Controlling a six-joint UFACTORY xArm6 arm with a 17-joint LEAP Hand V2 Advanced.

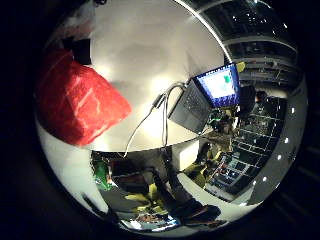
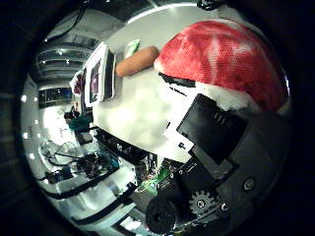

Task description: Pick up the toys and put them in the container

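Your hand [image 2: 211, 147] has its fingers wrapped around a red and white toy [image 1: 75, 102] above the white counter [image 1: 145, 45], an orange toy [image 2: 137, 61] lying beyond.

Both cameras look out from the palm over the white worktop [image 1: 150, 45], a few centimetres apart. Each has the red toy [image 1: 75, 102] close beside the hand [image 2: 216, 147], filling much of the thumb-side view.

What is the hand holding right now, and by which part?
A red toy sits close against the hand, but whether the fingers grip it, and where, cannot be told.
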